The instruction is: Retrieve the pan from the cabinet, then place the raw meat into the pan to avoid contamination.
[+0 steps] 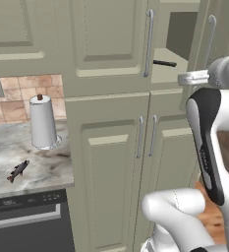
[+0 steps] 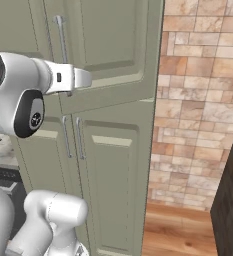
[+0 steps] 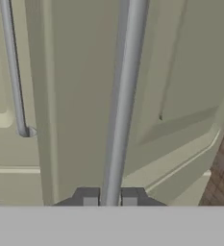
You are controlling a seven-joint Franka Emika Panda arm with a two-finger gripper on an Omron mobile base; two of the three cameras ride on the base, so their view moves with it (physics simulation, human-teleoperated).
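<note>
Here the pincer (image 3: 109, 198) is closed on the long silver bar handle (image 3: 123, 101) of the tall cabinet's upper right door (image 3: 180, 96); in the hand view its 2 dark finger tips (image 3: 88, 197) stand one on each side of the bar, touching it. That door is swung partly outward, and the left base view shows a dark gap (image 1: 181, 35) behind it. Inside that gap, on a pale shelf, a thin straight black handle (image 1: 164, 63) pokes out; the body of the pan is hidden, so only this handle can be seen. The sage-green cabinet (image 1: 111, 147) has 2 lower doors below, shut, with 2 vertical bar handles (image 1: 146, 135) just beside each other. The upper left door (image 1: 106, 39) is shut too, with its own long bar.

To the left lies a marbled bench (image 1: 32, 157). On it stands a white paper-towel roll (image 1: 42, 122) on a holder, upright, and near the front edge lies the raw fish (image 1: 17, 171), small and dark, well apart from the cabinet. Under the bench sits a dark dishwasher front (image 1: 27, 221); its panel marks are too small to read. To the cabinet's right a tan brick wall (image 2: 203, 100) meets a wooden floor (image 2: 178, 230). No readable writing shows anywhere except the word FRANKA on the robot's arm.
</note>
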